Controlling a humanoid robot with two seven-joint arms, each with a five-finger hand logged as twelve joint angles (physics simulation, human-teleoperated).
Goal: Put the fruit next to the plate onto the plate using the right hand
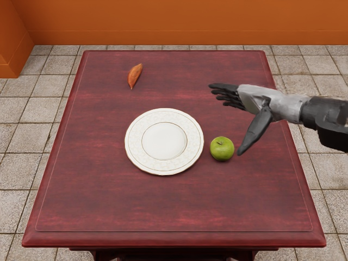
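A green apple (222,148) sits on the dark red table just right of a white plate (136,142), a small gap between them. The plate holds nothing. My right hand (235,111) comes in from the right edge and hovers above and to the right of the apple. Its fingers (223,94) are spread and point left, while the thumb (252,132) points down toward the apple's right side. The hand is open and holds nothing, and it does not touch the apple. The left arm does not show.
An orange, elongated sweet potato (135,75) lies at the table's far left, well away from the plate. The table's edge (174,239) runs along the front, with tiled floor around and an orange wall behind.
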